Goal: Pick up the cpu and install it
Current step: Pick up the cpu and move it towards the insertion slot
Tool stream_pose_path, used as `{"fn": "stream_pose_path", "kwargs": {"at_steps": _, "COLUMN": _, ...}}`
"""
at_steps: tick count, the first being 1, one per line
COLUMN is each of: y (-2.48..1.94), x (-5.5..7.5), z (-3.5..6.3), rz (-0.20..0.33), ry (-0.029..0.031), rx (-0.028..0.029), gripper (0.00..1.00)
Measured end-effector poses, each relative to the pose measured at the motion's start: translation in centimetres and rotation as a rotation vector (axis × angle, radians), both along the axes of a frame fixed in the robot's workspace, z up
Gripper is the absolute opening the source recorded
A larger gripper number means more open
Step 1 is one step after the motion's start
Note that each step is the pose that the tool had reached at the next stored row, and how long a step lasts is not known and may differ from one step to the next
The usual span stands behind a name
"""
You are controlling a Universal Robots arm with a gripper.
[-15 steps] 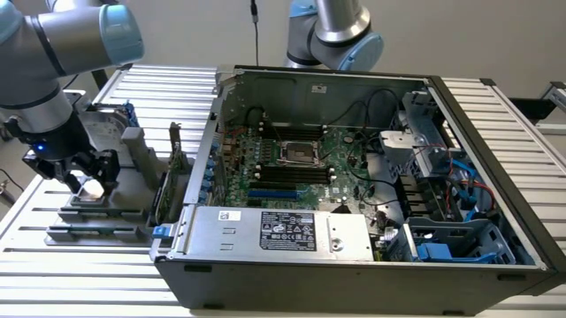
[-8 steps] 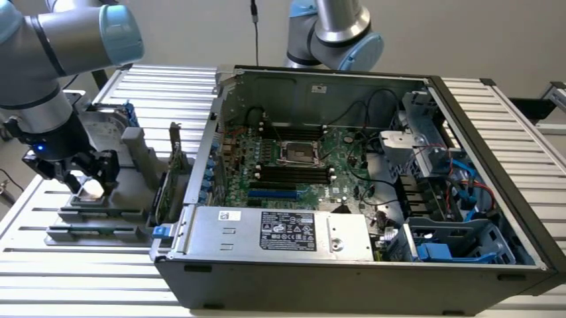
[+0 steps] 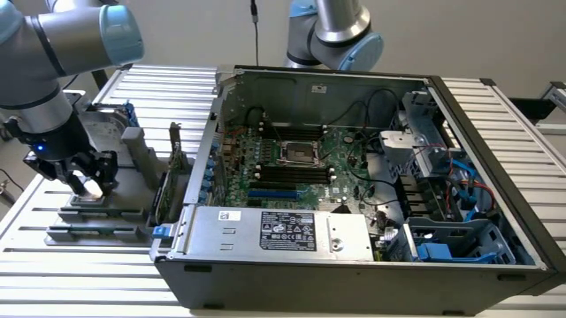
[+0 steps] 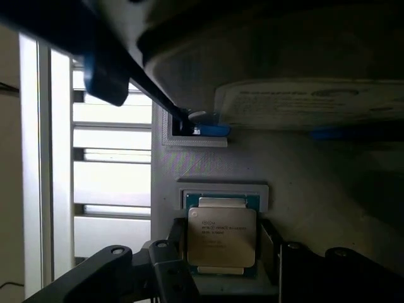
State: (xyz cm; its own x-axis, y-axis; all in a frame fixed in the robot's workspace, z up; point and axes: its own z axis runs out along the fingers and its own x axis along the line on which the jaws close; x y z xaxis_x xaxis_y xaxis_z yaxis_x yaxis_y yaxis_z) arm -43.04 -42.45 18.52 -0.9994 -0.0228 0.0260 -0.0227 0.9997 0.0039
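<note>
While low over grey tray (image 3: pixel 95 216), gripper (image 3: pixel 86 180) closed on cpu (image 4: pixel 221 237); computer case (image 3: pixel 354 281) nearby.

Exterior view: bright, even, diffuse illumination; the slatted table (image 3: pixel 513 132) returns pale highlights; the interior of the computer case (image 3: pixel 309 86) is moderately shaded below its walls; a blue indicator lamp (image 3: pixel 37 147) glows on the arm. Wrist view: dim and backlit; the table slats are overexposed; the grey fixture (image 4: pixel 297 170) lies in shadow; the cpu (image 4: pixel 221 237) lid carries a soft sheen.
</note>
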Motion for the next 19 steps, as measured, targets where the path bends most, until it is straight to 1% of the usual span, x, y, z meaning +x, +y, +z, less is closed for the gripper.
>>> {"fn": "stream_pose_path", "kwargs": {"at_steps": 1, "y": 0.0, "x": 0.0, "z": 0.0, "rz": 0.0, "ry": 0.0004, "rx": 0.0, "gripper": 0.55}}
{"fn": "stream_pose_path", "kwargs": {"at_steps": 6, "y": 0.0, "x": 0.0, "z": 0.11, "rz": 0.0, "ry": 0.0028, "rx": 0.0001, "gripper": 0.55}}
{"fn": "stream_pose_path", "kwargs": {"at_steps": 11, "y": 0.0, "x": 0.0, "z": 0.55, "rz": 0.0, "ry": 0.0056, "rx": 0.0001, "gripper": 0.55}}
{"fn": "stream_pose_path", "kwargs": {"at_steps": 15, "y": 0.0, "x": 0.0, "z": 1.45, "rz": 0.0, "ry": 0.0073, "rx": 0.0002, "gripper": 0.55}}
{"fn": "stream_pose_path", "kwargs": {"at_steps": 19, "y": 0.0, "x": 0.2, "z": 3.27, "rz": 0.0, "ry": 0.01, "rx": 0.0001, "gripper": 0.55}}
